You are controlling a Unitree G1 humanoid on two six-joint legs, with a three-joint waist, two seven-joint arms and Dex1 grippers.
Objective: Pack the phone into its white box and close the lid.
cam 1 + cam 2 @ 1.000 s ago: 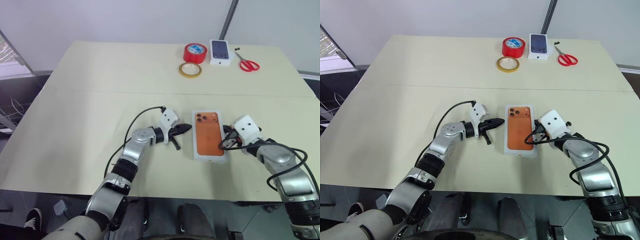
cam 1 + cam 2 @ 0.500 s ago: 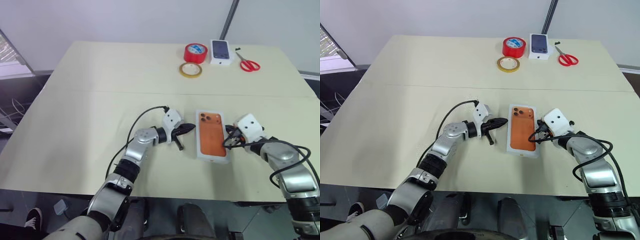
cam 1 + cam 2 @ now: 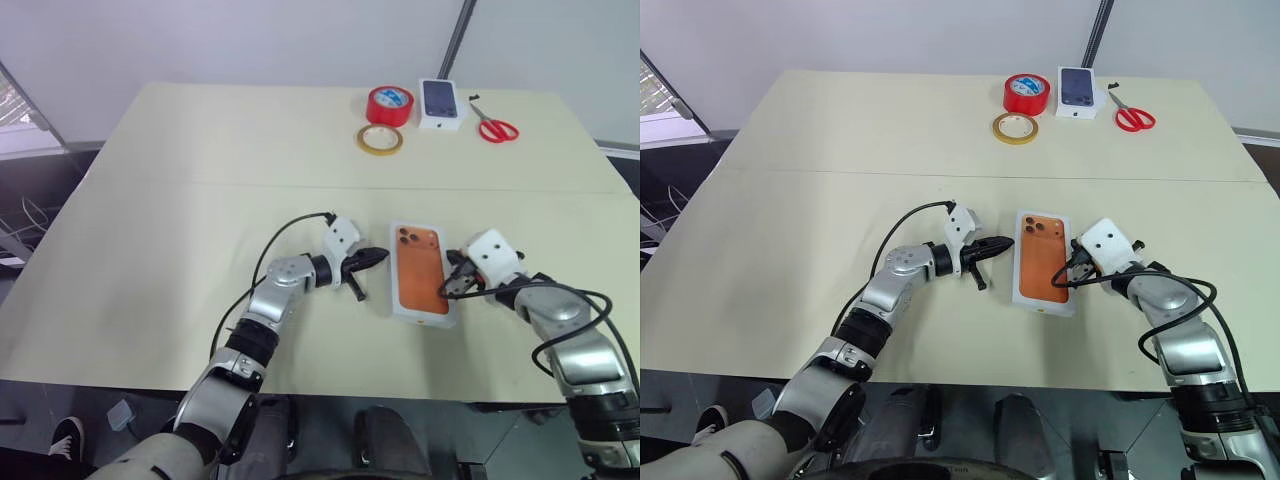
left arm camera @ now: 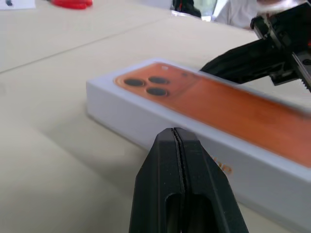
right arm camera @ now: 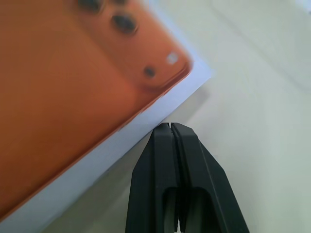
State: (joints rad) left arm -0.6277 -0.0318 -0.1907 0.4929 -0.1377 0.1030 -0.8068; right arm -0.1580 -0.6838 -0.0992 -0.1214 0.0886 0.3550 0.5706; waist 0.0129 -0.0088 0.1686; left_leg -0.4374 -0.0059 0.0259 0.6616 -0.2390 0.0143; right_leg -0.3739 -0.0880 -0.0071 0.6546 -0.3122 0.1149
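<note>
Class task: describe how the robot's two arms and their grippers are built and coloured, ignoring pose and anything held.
Both arms are silver-grey metal segments with black joint rings. Each wrist carries a white boxy camera block, and a black cable loops along each forearm. The left gripper and right gripper each end in two tapered matte-black fingers.

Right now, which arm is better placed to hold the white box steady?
Right, probably. Its shut end effector sits at the white box's right edge, beside the phone. The left end effector, also shut, points at the other side across some bare table.
</note>
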